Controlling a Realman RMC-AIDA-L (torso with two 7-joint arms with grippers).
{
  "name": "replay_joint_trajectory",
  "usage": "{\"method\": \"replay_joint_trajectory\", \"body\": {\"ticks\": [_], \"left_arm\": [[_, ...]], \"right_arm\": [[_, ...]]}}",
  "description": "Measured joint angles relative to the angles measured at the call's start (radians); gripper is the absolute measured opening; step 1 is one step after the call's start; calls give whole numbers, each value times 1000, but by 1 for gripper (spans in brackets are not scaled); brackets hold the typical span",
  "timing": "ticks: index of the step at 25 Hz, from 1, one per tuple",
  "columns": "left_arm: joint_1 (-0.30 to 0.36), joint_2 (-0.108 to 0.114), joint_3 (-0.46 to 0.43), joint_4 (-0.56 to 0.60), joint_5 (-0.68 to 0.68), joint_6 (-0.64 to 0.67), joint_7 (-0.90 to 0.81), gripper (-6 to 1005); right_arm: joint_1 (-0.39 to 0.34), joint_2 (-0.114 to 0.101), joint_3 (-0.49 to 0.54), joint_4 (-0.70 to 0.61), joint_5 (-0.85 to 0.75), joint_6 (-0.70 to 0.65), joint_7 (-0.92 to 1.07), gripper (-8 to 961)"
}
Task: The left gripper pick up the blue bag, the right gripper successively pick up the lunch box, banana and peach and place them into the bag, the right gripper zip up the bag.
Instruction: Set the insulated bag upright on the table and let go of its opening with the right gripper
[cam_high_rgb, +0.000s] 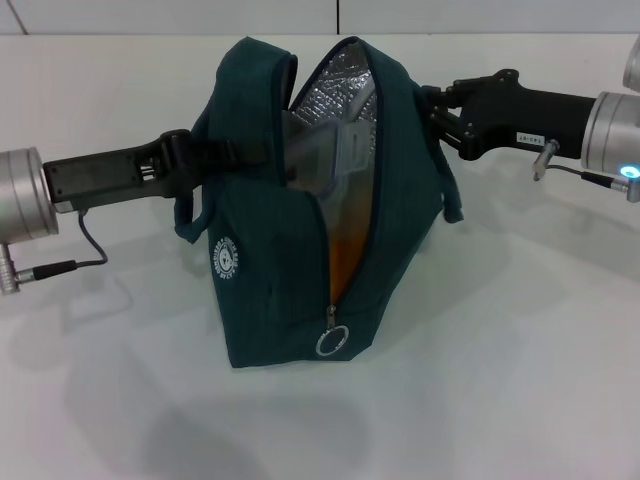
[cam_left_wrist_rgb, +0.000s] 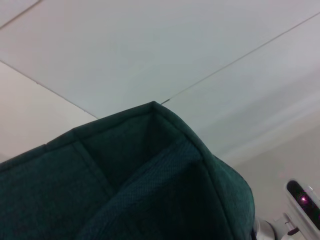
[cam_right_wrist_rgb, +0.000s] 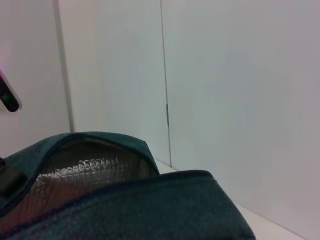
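The blue bag (cam_high_rgb: 290, 270) stands on the white table at the middle of the head view, its top gaping and its zipper undone down to the metal ring pull (cam_high_rgb: 332, 342). The silver lining (cam_high_rgb: 340, 85) shows. The lunch box (cam_high_rgb: 325, 150) sits tilted inside the mouth, and the orange-yellow banana (cam_high_rgb: 345, 250) shows through the slit below it. The peach is hidden. My left gripper (cam_high_rgb: 222, 152) is shut on the bag's left side by its handle. My right gripper (cam_high_rgb: 437, 115) is closing on the bag's right side by its handle. Bag fabric fills the lower part of the left wrist view (cam_left_wrist_rgb: 125, 190) and of the right wrist view (cam_right_wrist_rgb: 150, 210).
The white table (cam_high_rgb: 520, 330) stretches around the bag to a white wall at the back (cam_high_rgb: 450, 15). The left arm's cable (cam_high_rgb: 80, 262) hangs down at the left. A loop handle (cam_high_rgb: 452, 200) hangs on the bag's right side.
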Motion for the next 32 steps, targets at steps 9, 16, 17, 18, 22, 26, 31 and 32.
{"method": "replay_joint_trajectory", "body": {"ticks": [9, 16, 17, 18, 22, 26, 31, 32], "left_arm": [[9, 0, 0, 0, -2, 0, 2, 37], [15, 0, 0, 0, -3, 0, 3, 37], [17, 1, 0, 0, -4, 0, 5, 37], [19, 1, 0, 0, -4, 0, 6, 37], [22, 4, -1, 0, -13, 0, 8, 37], [22, 4, 0, 0, -35, 19, 9, 37], [14, -2, 5, 0, -54, 53, 12, 37], [13, -5, 6, 0, -54, 53, 14, 37]], "right_arm": [[-6, -1, 0, -7, 2, -9, -1, 96], [-55, -1, 4, -80, 2, -50, -2, 70], [-77, 0, 6, -111, 3, -59, -2, 70], [-90, 0, 6, -132, 4, -62, -2, 70], [-145, -1, 7, -213, 34, -90, 0, 71], [-178, -5, 34, -252, 63, -150, 0, 71], [-245, -5, 65, -377, 87, -220, 4, 70], [-257, -5, 66, -396, 95, -228, 4, 70]]}}
